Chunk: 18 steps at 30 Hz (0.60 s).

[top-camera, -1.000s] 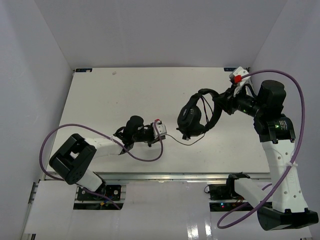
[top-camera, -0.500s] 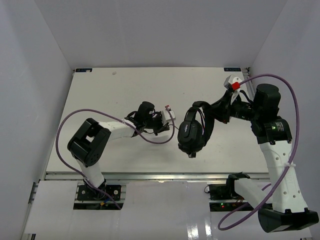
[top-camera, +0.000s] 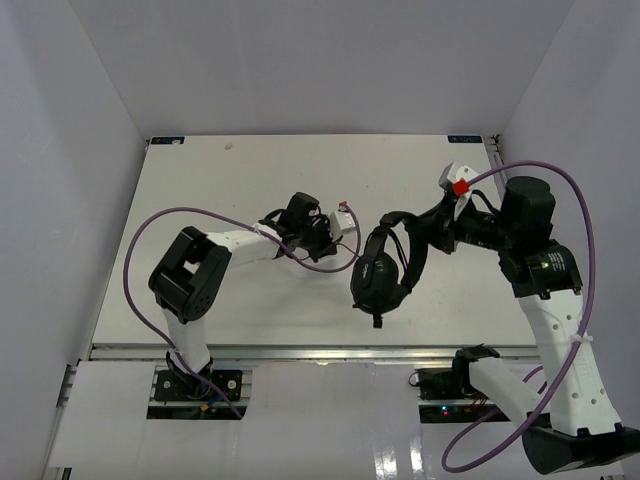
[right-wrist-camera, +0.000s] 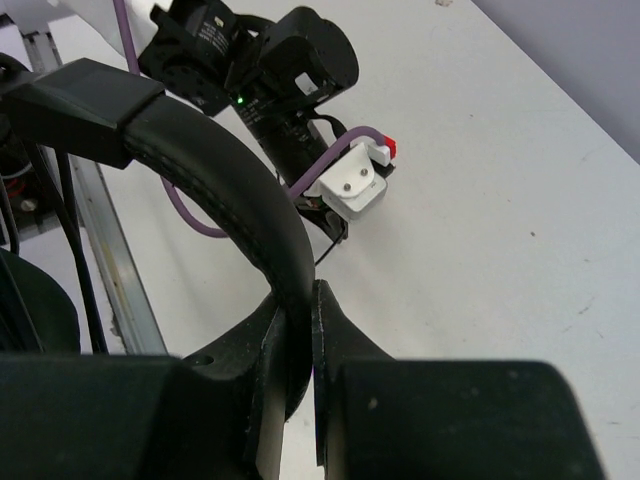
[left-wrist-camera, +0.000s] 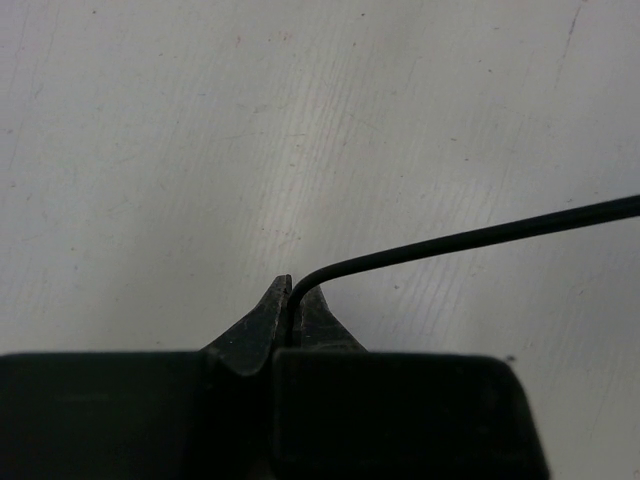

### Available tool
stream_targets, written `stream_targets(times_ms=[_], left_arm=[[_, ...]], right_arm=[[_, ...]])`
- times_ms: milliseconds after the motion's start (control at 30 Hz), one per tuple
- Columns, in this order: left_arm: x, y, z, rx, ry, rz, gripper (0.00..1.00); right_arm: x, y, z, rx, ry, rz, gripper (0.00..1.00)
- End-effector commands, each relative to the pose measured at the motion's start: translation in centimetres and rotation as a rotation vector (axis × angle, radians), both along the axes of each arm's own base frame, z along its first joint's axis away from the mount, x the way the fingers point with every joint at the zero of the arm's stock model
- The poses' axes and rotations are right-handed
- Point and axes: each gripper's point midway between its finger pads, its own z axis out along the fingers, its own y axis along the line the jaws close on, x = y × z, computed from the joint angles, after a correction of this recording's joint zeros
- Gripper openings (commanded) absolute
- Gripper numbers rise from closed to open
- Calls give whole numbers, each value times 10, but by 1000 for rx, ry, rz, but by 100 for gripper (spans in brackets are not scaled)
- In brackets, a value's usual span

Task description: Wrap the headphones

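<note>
With the right gripper [right-wrist-camera: 301,300] clamped on the padded arched headband [right-wrist-camera: 222,172] of the black over-ear headphones [top-camera: 378,280] and the left gripper [left-wrist-camera: 292,296] pinching their thin black cord [left-wrist-camera: 470,235], winding calls for steady tension so loops lie snug.

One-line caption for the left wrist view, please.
Left gripper jaws shut on the headphone cord, which runs right across the white table.

The headphones [top-camera: 383,272] are just right of the table's [top-camera: 200,180] centre, between both grippers. The right gripper [right-wrist-camera: 312,300] clamps the headband [right-wrist-camera: 250,190] from the right. Just left, the left gripper [left-wrist-camera: 291,295] pinches the cord [left-wrist-camera: 470,238], which runs rightward.
</note>
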Motion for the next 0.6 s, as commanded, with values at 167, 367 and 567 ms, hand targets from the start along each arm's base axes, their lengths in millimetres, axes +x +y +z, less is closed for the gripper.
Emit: stream_targets(times_ms=[167,367,567], left_arm=[[57,43,72,-46,12,206,0],[50,37,136,-137,100,186,0],[2,23,187,-288,280,105,0]], right_arm=[[-8,-16,-39,-259,-144,42,8],[6,-24,-91,-454,-154,4,8],[34,-28,-121,-599,-188,-154,8]])
